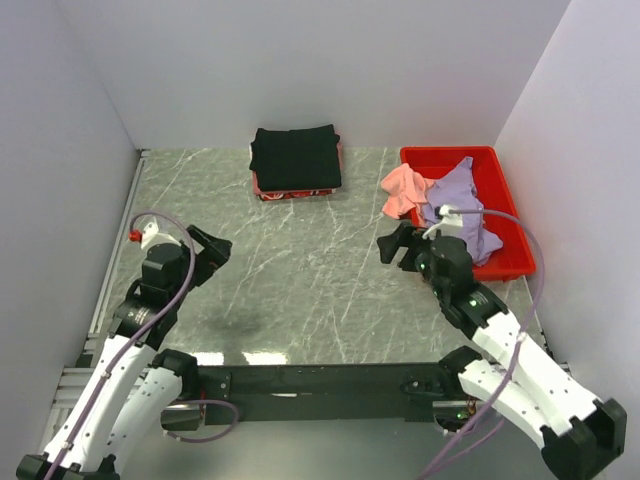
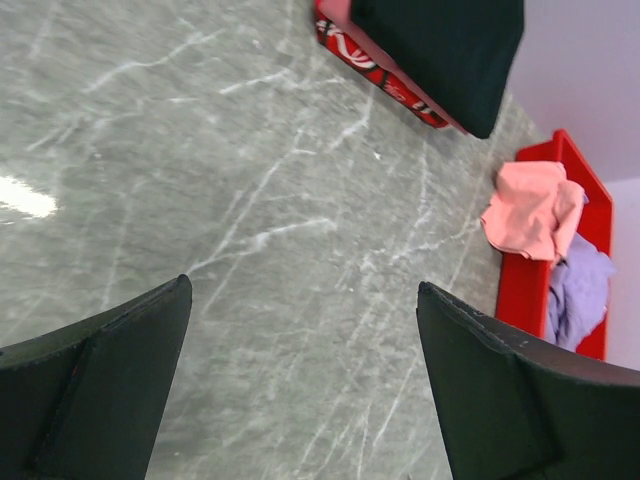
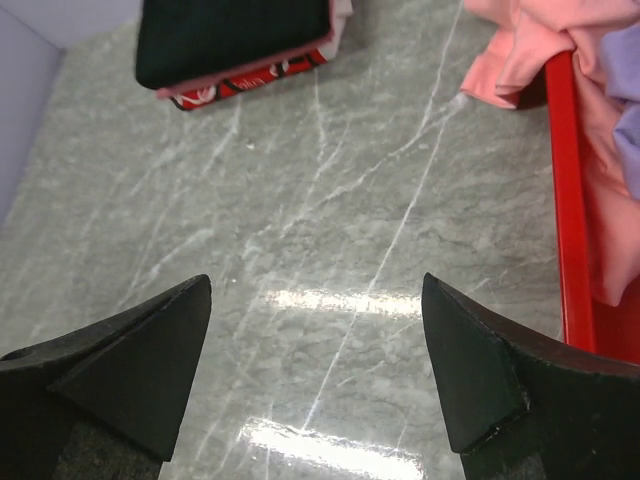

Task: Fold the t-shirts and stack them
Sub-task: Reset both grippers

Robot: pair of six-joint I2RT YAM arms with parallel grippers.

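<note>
Two t-shirts sit stacked far on the tabletop [image 1: 300, 275], black t-shirt [image 1: 294, 158] over red t-shirt [image 1: 285, 193], so with left fingers [image 2: 100, 390] and right fingers [image 3: 120, 370] spread empty, the next step is probably lifting the pink t-shirt [image 1: 403, 188] off the red bin [image 1: 445, 152].

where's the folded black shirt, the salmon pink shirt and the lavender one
folded black t-shirt [image 1: 295, 158]: top external view, middle of its top face
salmon-pink t-shirt [image 1: 402, 190]: top external view, middle of the crumpled cloth
lavender t-shirt [image 1: 458, 198]: top external view, centre of its bunched body
</note>
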